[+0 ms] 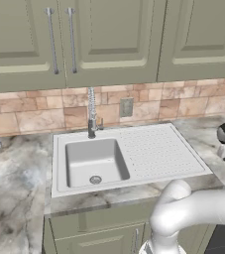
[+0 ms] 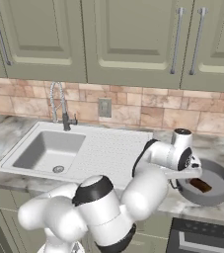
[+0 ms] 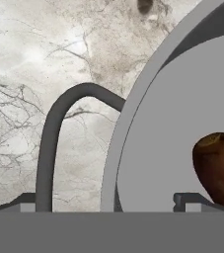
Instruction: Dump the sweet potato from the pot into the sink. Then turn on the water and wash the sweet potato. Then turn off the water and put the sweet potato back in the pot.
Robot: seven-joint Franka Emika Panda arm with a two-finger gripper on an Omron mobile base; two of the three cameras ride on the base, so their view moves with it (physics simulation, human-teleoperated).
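- End effector (image 3: pixel 111 197) spread wide, holding nothing, low over the pot (image 2: pixel 207 185).
- Best to pinch the handle (image 3: pixel 59 128) squarely, keeping the sweet potato (image 2: pixel 201 185) inside until the sink (image 2: pixel 47 150).

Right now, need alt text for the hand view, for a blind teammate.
Close view down onto a grey pot on a marbled counter, its looped dark handle at left and a brown sweet potato inside at right. The open gripper straddles the pot's rim, fingertips at the bottom edge.

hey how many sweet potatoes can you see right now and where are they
1. The sweet potato lies inside the pot on the counter right of the sink. The arm covers part of the pot, so another could be hidden.
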